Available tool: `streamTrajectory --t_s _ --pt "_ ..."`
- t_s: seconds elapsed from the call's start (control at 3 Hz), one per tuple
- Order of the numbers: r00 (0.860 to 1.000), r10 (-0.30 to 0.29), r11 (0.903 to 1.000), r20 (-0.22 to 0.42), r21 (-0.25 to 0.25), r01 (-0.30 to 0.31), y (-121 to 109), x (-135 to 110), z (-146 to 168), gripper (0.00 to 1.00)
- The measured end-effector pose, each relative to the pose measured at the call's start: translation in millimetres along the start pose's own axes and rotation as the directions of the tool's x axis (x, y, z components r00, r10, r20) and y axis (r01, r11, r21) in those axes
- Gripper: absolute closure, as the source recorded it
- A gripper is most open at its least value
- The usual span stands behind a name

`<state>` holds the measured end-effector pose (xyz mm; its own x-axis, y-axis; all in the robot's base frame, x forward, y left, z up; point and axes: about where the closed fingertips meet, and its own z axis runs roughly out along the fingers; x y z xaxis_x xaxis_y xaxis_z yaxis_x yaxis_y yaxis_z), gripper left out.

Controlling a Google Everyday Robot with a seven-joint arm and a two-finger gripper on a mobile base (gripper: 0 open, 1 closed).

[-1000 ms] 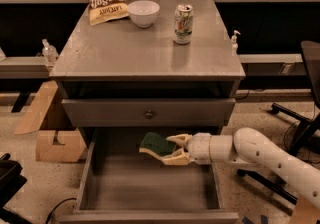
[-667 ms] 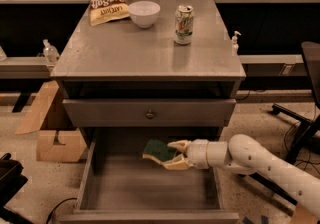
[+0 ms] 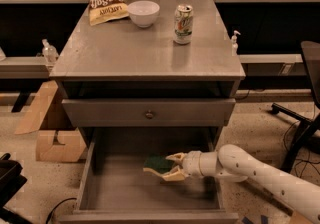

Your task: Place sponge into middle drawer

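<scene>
The sponge (image 3: pixel 156 163), dark green face up, is inside the open middle drawer (image 3: pixel 125 190), low over its grey floor toward the right. My gripper (image 3: pixel 167 166) reaches in from the right on a white arm, with its tan fingers (image 3: pixel 176 157) around the sponge's right end. The sponge is held between them. Whether the sponge touches the drawer floor I cannot tell.
Above is a shallower grey drawer front with a round knob (image 3: pixel 149 114). On the cabinet top (image 3: pixel 100 53) stand a tan snack bag (image 3: pixel 105 2), a white bowl (image 3: pixel 143 13) and a green can (image 3: pixel 183 17). Cardboard boxes (image 3: pixel 55 143) sit left; an office chair (image 3: pixel 307 113) stands right.
My gripper has moved lower and a little left, carrying the sponge deeper into the middle drawer.
</scene>
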<state>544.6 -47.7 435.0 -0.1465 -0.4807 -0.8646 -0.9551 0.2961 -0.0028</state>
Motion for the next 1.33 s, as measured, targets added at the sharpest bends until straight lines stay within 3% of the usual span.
streamTrajectory --t_s 0.33,1.33 --pt "0.995 0.038 0.9987 -0.097 -0.031 -0.041 10.0 33.3 10.0 1.0" --pt "0.995 0.041 0.9981 -0.096 -0.041 -0.045 13.5 34.2 14.5 0.34"
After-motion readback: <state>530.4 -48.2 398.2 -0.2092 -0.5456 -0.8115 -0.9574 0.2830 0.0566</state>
